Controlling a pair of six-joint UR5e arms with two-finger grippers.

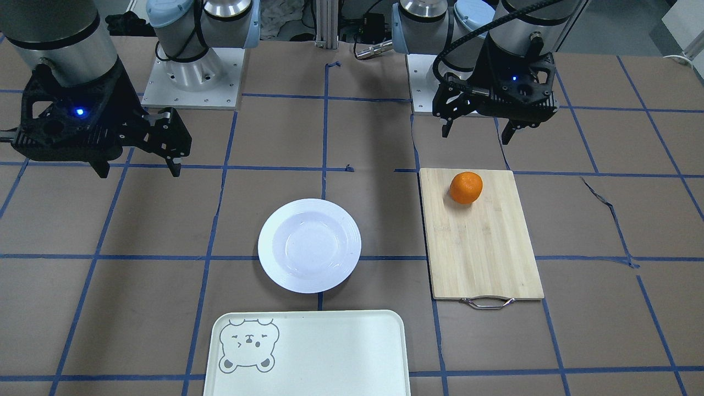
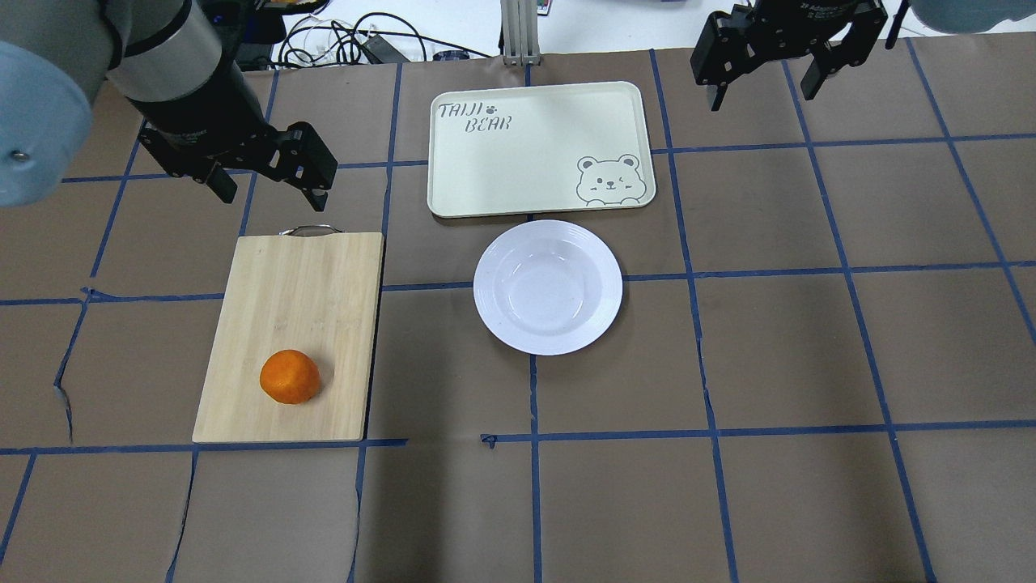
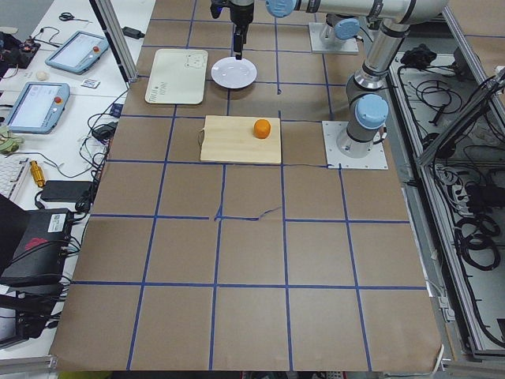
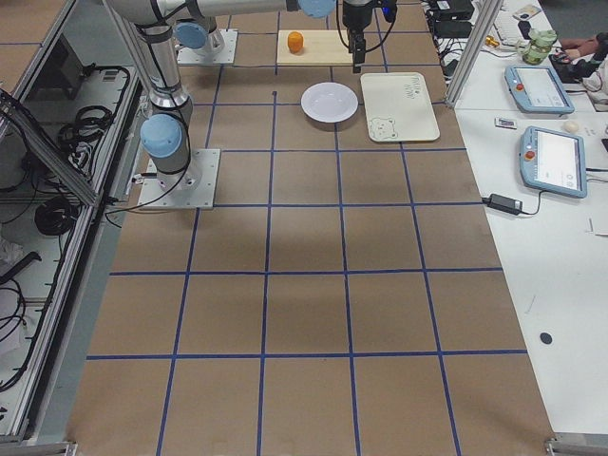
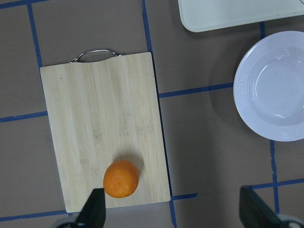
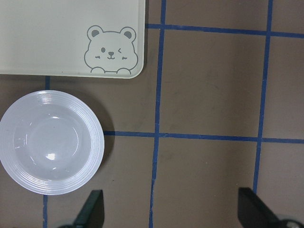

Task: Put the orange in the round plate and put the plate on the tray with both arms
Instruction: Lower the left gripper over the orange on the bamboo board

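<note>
1. orange (image 2: pixel 290 376): one, dimpled skin, lying on the bamboo cutting board (image 2: pixel 299 300) near the middle of the short edge closest to the robot. no gripper touches it.
2. bamboo cutting board: metal handle (image 2: pixel 306 230) on the far short edge. no readable marking.
3. round plate (image 2: pixel 605 283): white, ridged rim, empty, flat on the table (image 2: pixel 769 364) just on the robot's side of the tray. well apart from the board.
4. tray (image 2: pixel 526 150): pale cream, empty. grey print reads "taiji bear" (image 2: pixel 476 116) with a paw mark in one corner, and a winking bear face (image 2: pixel 613 180) in the corner nearest the plate.
5. left gripper (image 2: pixel 269 190): fingers spread apart, holding nothing, raised over the table near the cutting board.
6. right gripper (image 2: pixel 763 93): fingers spread apart, holding nothing, raised over the table, to the side of the plate away from the board. small white lettering on its body begins "2f adaptive"; the rest is cut off.
7. table: brown covering, blue tape grid.
</note>
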